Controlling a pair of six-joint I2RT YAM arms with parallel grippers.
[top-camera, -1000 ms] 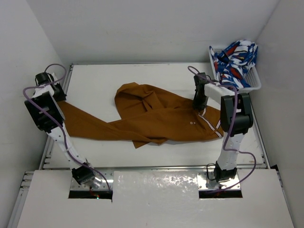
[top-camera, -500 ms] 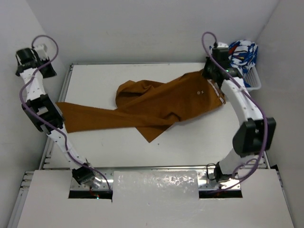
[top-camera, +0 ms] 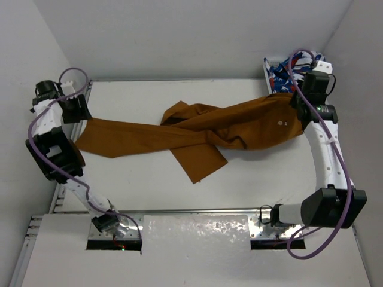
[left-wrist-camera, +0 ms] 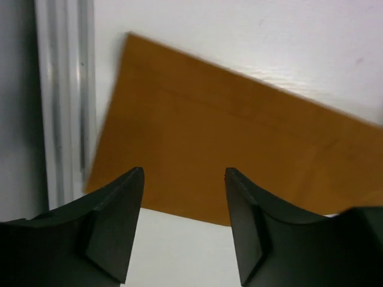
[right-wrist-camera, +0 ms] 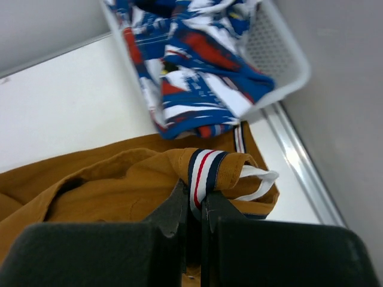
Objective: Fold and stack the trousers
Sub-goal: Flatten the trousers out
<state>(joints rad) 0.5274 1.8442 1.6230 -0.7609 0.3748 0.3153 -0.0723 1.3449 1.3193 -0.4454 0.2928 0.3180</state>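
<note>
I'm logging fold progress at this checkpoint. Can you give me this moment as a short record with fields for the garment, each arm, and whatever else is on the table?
trousers: unfolded, stretched across the table from its left edge to the far right corner
left gripper: fingers open above the leg end, holding nothing
right gripper: fingers shut on the striped waistband, next to the basket
basket contents: blue-white-red patterned clothes
fold status: not yet folded

The trousers (top-camera: 197, 128) lay stretched left to right across the worktop (top-camera: 149, 95); the basket (right-wrist-camera: 281, 54), holding clothes (right-wrist-camera: 197, 78), stood at its far-right corner.
</note>
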